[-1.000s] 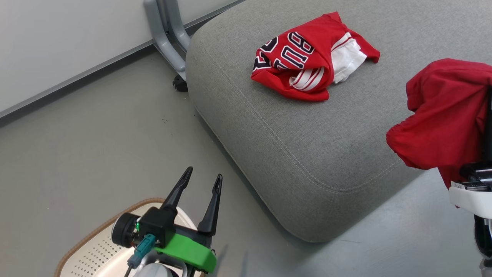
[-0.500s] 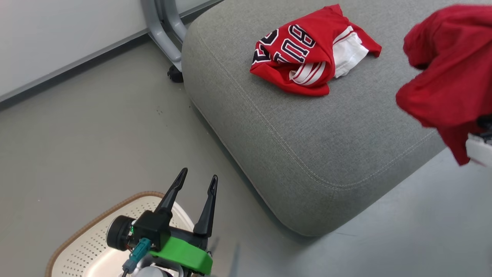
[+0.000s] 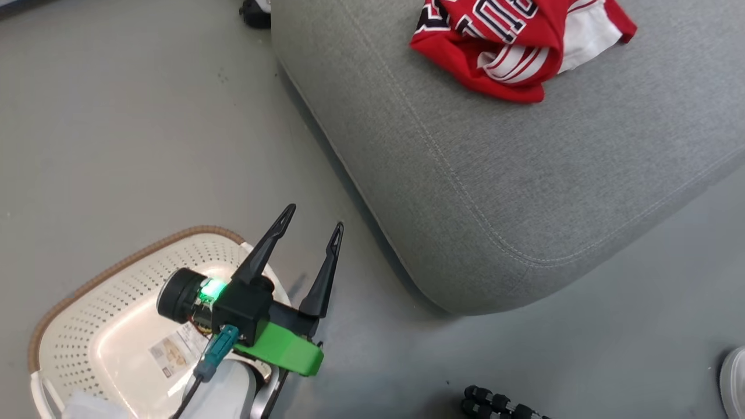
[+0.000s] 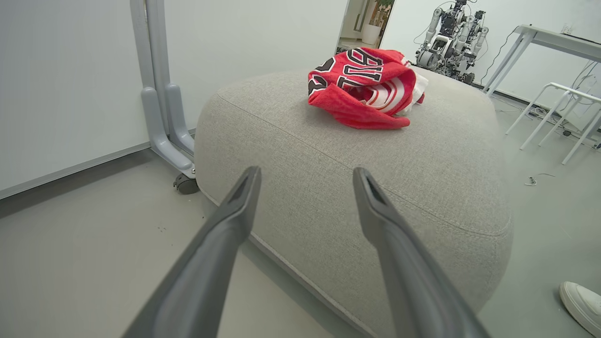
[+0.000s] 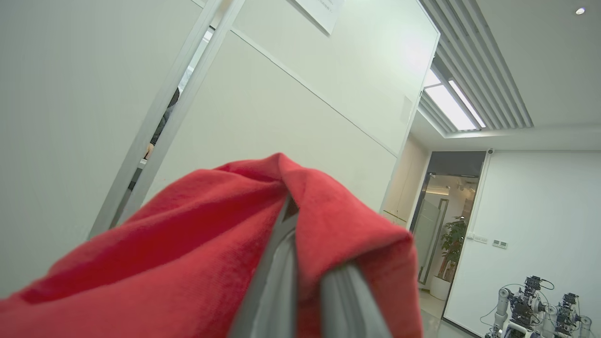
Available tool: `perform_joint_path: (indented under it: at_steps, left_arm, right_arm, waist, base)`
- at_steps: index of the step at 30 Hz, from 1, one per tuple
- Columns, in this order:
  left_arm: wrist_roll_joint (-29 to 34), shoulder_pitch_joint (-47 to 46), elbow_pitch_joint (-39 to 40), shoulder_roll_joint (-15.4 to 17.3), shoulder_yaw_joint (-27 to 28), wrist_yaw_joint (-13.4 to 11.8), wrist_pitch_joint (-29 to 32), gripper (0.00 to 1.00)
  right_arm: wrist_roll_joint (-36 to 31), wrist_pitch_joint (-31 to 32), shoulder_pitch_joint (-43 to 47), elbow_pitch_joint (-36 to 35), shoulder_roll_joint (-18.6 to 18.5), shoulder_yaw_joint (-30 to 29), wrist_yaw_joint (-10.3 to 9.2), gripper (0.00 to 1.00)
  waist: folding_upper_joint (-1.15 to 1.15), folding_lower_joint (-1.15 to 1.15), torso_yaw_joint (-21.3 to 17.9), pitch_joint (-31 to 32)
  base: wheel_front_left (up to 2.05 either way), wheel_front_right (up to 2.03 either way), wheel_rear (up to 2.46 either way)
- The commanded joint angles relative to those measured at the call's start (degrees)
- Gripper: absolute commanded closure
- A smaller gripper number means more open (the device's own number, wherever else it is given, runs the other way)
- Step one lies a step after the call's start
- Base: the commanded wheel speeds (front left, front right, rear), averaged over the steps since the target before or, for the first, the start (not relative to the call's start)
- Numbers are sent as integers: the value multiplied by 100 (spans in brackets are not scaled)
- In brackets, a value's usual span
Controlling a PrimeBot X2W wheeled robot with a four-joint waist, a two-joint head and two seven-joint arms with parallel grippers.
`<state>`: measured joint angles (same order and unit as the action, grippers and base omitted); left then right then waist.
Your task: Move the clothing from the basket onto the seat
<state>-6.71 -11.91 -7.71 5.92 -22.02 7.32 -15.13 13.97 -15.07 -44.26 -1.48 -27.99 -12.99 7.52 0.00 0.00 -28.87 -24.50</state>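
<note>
Held jersey [image 5: 155,263] higher, over right gripper [image 5: 307,263]

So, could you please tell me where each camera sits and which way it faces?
Head view: on the head, facing down at floor, basket, seat and the jersey on it; open left pincer lower left.
Left wrist view: on the left wrist, facing level along its spread fingers towards the seat.
Right wrist view: on the right wrist, tilted up at wall and ceiling; shut right pincer grips a second jersey.
Shared: head and left wrist both show seat and jersey.
</note>
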Motion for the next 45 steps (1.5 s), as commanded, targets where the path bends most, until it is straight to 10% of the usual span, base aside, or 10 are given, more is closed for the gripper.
perform_joint_path:
  at_steps: [1, 16, 31, 33, 45]
  left_arm:
    - [40, -167, 7, 72, -5, 24, 0, 0]
    - [218, -551, 86, 331, -172, 24, -1, 0]
    - [278, -464, -52, 254, -24, 24, -1, 0]
    - [291, -466, -90, 236, 15, 24, -1, 0]
    - [119, -135, -219, -25, 109, 24, -1, 0]
  right_arm:
    - [16, -16, -197, 177, -41, -33, -6, 100]
    - [187, -16, -1002, 2234, -6, 40, -6, 100]
    - [672, -15, -463, 4319, 289, 1651, -8, 100]
    - [795, -15, -514, 4469, 254, 1762, -8, 0]
    - [1089, -16, -88, 4486, -85, 2180, -8, 0]
  waist:
    - [0, 0, 408, -658]
    - [0, 0, 952, -1601]
    - [0, 0, 940, -1360]
    - [0, 0, 925, -1295]
    - [0, 0, 819, -227]
  base:
    - [0, 0, 0]
    - [0, 0, 0]
    - [0, 0, 0]
    - [0, 0, 0]
    - [0, 0, 0]
